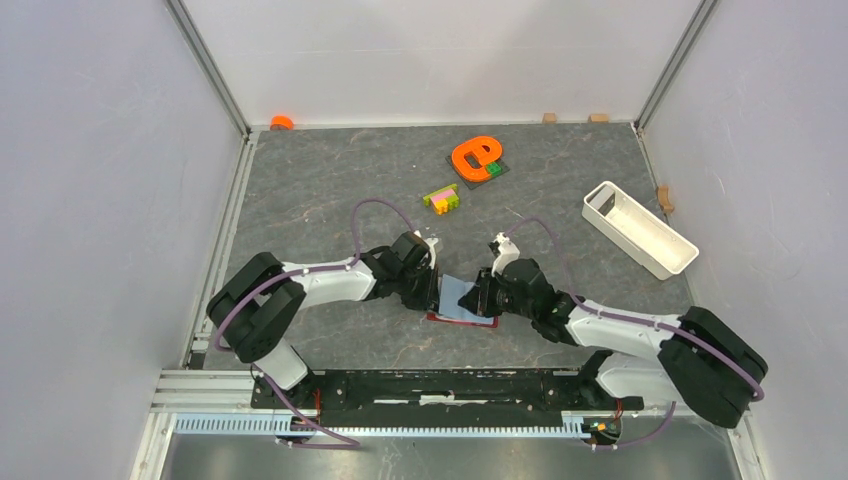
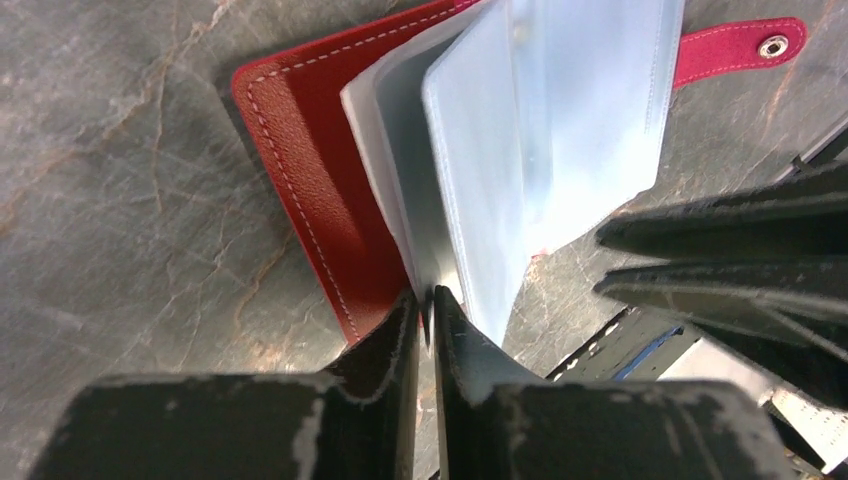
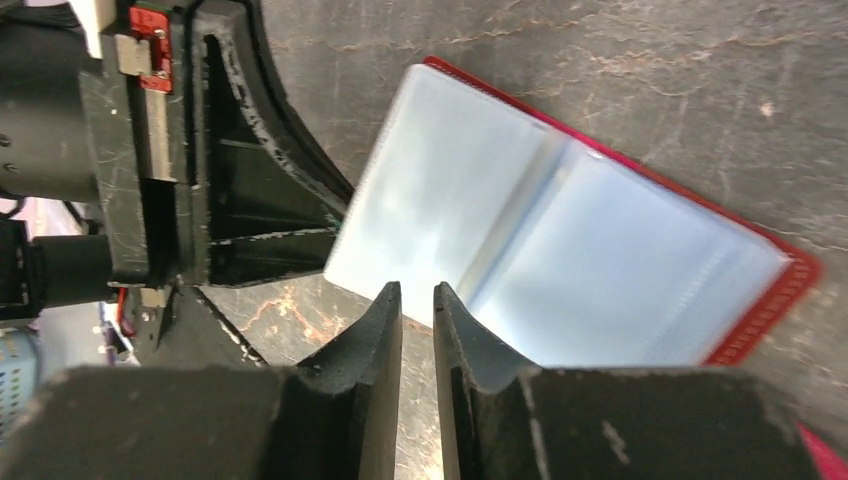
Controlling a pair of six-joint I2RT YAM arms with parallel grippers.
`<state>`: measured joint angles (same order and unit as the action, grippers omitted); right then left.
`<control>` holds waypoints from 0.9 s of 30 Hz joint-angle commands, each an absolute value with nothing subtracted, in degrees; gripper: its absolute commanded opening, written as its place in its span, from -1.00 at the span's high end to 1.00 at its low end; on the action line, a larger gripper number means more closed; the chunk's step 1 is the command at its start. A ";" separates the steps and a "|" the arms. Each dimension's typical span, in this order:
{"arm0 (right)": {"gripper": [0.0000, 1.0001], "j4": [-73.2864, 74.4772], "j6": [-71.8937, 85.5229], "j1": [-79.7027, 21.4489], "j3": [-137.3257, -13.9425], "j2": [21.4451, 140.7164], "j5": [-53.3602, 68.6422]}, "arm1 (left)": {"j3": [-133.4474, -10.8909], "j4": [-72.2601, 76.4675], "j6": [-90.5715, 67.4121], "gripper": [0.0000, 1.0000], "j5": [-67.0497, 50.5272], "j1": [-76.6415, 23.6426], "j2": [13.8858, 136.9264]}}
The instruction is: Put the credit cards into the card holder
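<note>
1. Top view:
   - The card holder (image 1: 458, 300) lies open on the counter (image 1: 330, 190), near the arms' bases.
   - Both pairs of jaws crowd over it from either side.
   - No cards show anywhere, so I cannot say where they are.
   - Toy bricks (image 1: 441, 198), an orange toy (image 1: 475, 157) and a white tray (image 1: 640, 228) sit well apart toward the far side, and none blocks the work.
   - The real obstacle, I judge, is each wrist for the other.

2. Left wrist view:
   - The left jaws are all but closed and seem to pinch the near edge of a clear sleeve (image 2: 540, 130).
   - This holds the sleeve up off the red cover (image 2: 300, 170).
   - The snap tab (image 2: 740, 48) lies flat beyond.
   - The sleeve looks thin and slick, so it could slip free and flop shut.
   - A hard pull could drag the whole light holder across the counter.
   - The right jaws sit just beside, so a bump is possible.

3. Right wrist view:
   - The right jaws show only a narrow gap at the lower edge of the sleeves.
   - I cannot tell whether they grip anything, and no card is visible between them.
   - The left jaws stand close at the raised page.
   - If the pocket mouth is not held open, a card pushed at it would likely buckle the plastic or skid off.
</note>
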<state>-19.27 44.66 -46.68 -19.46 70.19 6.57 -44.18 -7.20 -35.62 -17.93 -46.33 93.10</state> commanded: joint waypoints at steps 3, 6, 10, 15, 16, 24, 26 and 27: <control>0.38 -0.83 37.84 -46.55 -27.28 62.01 -4.71 | -44.29 -16.27 -33.17 0.18 -12.62 -45.84 85.11; 0.21 12.21 34.56 -44.03 -33.18 59.46 -9.71 | -45.19 -21.35 -31.63 -0.12 -11.16 -45.20 80.98; -0.11 23.00 29.92 -37.87 -39.92 56.60 -14.11 | -47.41 -28.28 -30.05 -0.41 -10.04 -44.25 76.05; -0.44 29.41 23.39 -28.20 -47.28 57.22 -16.56 | -52.65 -36.68 -26.67 -0.57 -10.84 -41.85 71.20; -0.47 30.13 22.30 -26.39 -48.95 58.22 -16.84 | -54.81 -38.60 -25.24 -0.62 -11.15 -41.20 70.58; -0.74 28.16 15.71 -8.99 -57.29 68.74 -14.04 | -68.44 -41.89 -16.95 -0.97 -3.81 -33.61 67.44; -0.78 26.85 15.19 -5.09 -58.72 71.87 -13.23 | -67.24 -38.49 -15.93 -1.00 -0.91 -31.80 66.10; -0.80 26.03 14.78 -3.18 -59.63 73.60 -12.56 | -66.50 -37.07 -15.40 -1.00 -0.21 -30.81 65.60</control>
<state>28.08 18.35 -9.04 -55.64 69.12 -13.98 -66.89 -39.97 -21.32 -6.90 -33.85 68.20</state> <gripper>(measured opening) 0.884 0.993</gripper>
